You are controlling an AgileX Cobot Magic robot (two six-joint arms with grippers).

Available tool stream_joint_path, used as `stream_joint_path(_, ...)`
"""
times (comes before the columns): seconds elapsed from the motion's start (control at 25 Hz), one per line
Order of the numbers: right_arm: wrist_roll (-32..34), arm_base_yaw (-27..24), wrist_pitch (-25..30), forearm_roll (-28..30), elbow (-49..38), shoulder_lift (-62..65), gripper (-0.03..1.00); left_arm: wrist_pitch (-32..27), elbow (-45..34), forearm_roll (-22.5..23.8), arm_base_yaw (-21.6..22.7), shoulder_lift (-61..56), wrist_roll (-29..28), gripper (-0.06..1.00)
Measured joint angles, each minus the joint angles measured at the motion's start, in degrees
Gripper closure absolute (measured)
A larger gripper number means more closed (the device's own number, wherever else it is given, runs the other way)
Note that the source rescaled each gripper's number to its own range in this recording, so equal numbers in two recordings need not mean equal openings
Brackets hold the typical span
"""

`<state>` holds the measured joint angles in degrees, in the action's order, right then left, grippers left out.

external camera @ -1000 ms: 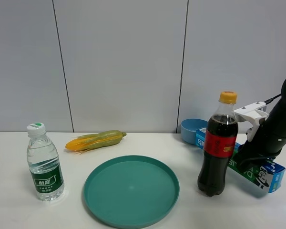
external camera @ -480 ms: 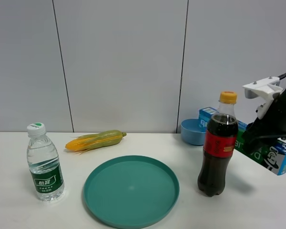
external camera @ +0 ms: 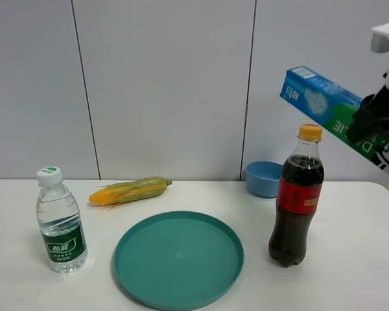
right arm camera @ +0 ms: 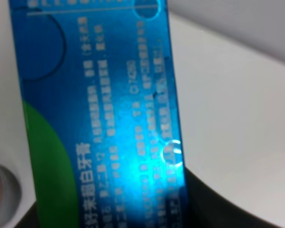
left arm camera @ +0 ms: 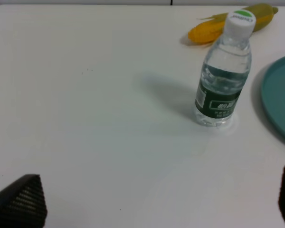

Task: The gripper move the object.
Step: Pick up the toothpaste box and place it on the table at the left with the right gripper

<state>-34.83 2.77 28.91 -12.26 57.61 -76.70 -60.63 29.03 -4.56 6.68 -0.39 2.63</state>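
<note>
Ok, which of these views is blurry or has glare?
Right wrist view: the toothpaste box is close up, out of focus, with a bright glare patch on its blue face. Left wrist view: fairly sharp, the water bottle casting a soft shadow. Exterior high view: even light, sharp.

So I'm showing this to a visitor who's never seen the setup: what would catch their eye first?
Probably the blue and green toothpaste box, held tilted in the air by the right hand at upper right, above the cola bottle. Then the teal plate at front centre of the white table.
</note>
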Motion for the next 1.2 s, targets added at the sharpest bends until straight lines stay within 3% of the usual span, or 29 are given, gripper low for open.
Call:
stream_joint_path(0.2,0.0,1.7,3.5,-3.9,1.3,7.3,0.97,0.0,0.0,0.0,0.0,0.0,0.0,-0.06)
stream_joint_path(0.44,3.7,12.1,12.2,-6.0,10.3,9.7,0.97,0.0,0.0,0.0,0.0,0.0,0.0,-0.06)
stream_joint_path(0.64,10.3,24.7,11.8,-6.1,16.0,8.5,0.97,0.0,0.0,0.0,0.0,0.0,0.0,-0.06)
stream_joint_path(0.88,12.2,38.7,11.1,-2.9,21.9,1.3,0.97,0.0,0.0,0.0,0.0,0.0,0.0,-0.06)
stream_joint_path(1.04,10.8,43.7,12.4,-0.1,26.7,-5.6,0.97,0.0,0.0,0.0,0.0,0.0,0.0,-0.06)
stream_joint_path(1.2,9.5,45.1,14.4,0.4,32.2,-12.6,0.97,0.0,0.0,0.0,0.0,0.0,0.0,-0.06)
